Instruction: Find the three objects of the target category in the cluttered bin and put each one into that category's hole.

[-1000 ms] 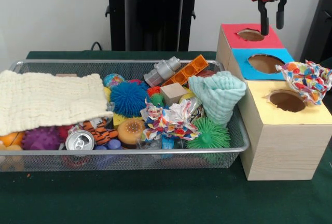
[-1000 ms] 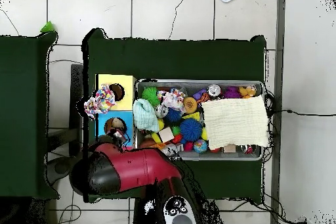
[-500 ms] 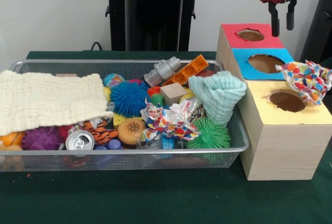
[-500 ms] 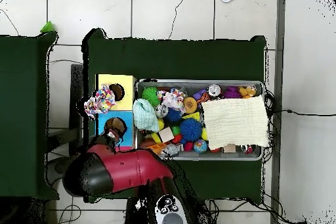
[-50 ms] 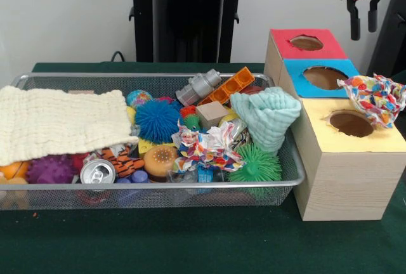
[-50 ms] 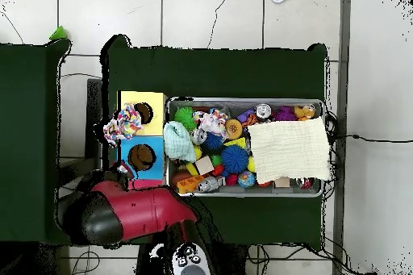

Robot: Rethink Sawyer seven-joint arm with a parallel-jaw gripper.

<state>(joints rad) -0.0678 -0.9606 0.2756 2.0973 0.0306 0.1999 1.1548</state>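
Gripper [image 5: 363, 28] empty, fingers apart, clear of the box [image 5: 342, 185] — bin [image 5: 288, 160] remains crowded; sorting evidently incomplete, count unverifiable.

Front view: the bin [image 5: 152, 188] sits on the desk [image 5: 190, 242], left of the box [image 5: 346, 179]. A cloth [image 5: 60, 122] covers the bin's left part; a wad [image 5: 375, 98] lies on the box.

- Lit evenly and brightly, with no glare.
- Cast soft shadow only below and left of the gripper [image 5: 363, 25], under the bin [image 5: 288, 160].
- Looked slightly soft throughout.
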